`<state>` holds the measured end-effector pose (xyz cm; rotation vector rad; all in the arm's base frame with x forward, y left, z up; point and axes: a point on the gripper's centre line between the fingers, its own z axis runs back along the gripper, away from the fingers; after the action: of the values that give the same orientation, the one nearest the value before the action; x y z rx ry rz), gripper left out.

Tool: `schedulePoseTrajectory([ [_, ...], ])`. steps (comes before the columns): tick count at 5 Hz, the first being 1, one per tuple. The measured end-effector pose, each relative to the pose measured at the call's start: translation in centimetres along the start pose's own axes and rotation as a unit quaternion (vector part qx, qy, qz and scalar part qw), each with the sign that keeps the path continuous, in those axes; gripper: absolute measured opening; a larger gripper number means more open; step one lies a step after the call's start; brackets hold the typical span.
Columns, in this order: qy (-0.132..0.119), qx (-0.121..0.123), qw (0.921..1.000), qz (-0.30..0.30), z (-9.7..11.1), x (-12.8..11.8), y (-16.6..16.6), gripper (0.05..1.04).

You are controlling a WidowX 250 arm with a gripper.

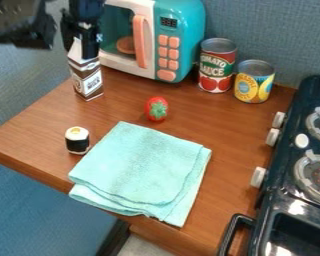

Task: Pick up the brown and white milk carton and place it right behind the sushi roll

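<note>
Camera view: the black gripper (80,49) is noted at upper left, at the top of a brown-and-white milk carton (88,82); whether it is clamped on the carton or held apart cannot be told. The carton is seen upright on the wooden table (209,117), beside the teal toy microwave (178,12). A toy strawberry (156,109), a sushi roll (77,140) and a folded turquoise towel (146,162) are observed nearer the camera. Two cans are placed right of the microwave.
</note>
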<state>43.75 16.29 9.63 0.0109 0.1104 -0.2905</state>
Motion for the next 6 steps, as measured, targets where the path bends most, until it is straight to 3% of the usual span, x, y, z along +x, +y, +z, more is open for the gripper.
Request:
schedulePoseTrajectory([
  [2,-0.011,-0.002,0.9999,0.007,-0.2,0.1,-0.2,0.851],
  [4,-0.010,-0.010,0.9999,0.009,-0.1,-1.1,-1.3,0.851],
  [6,-0.018,0.018,0.9993,0.029,1.8,-4.8,-3.0,0.851],
])
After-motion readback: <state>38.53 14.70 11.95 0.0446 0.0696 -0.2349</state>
